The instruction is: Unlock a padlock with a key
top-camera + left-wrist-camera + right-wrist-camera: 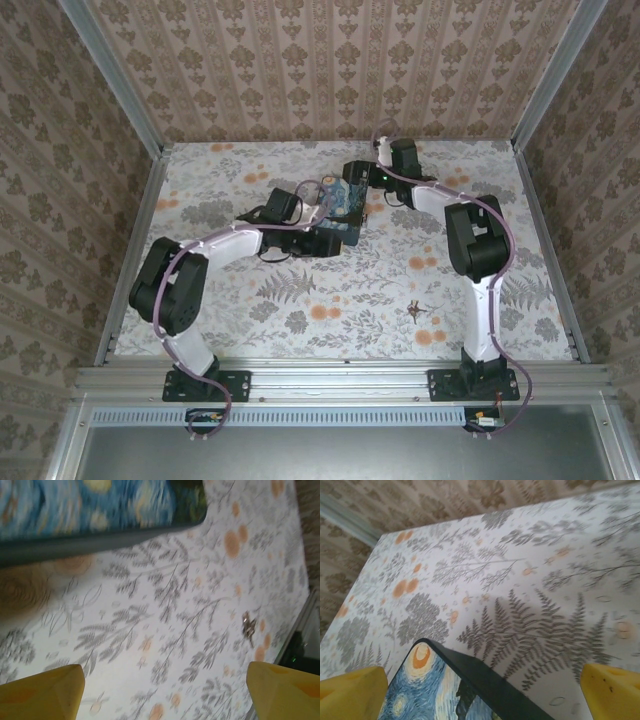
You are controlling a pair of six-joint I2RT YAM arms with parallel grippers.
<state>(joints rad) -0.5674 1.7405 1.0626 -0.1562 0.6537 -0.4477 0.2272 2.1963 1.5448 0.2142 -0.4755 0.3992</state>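
Two grippers: hanging over the middle of the table (300,300), close to the blue swirl-painted box (340,197).
Left gripper (165,692): standing wide open, yellow fingers (42,692) spreading far apart, gripping nothing; hovering over bare cloth just beside the box.
Right gripper (482,692): gaping wide as well, gripping nothing; hovering over a corner of the box.
Padlock (415,311): lying at the right edge of the box (appearing small and blurred).
Key: lying on the floral cloth, well apart from box and grippers, nearer the right arm's base.
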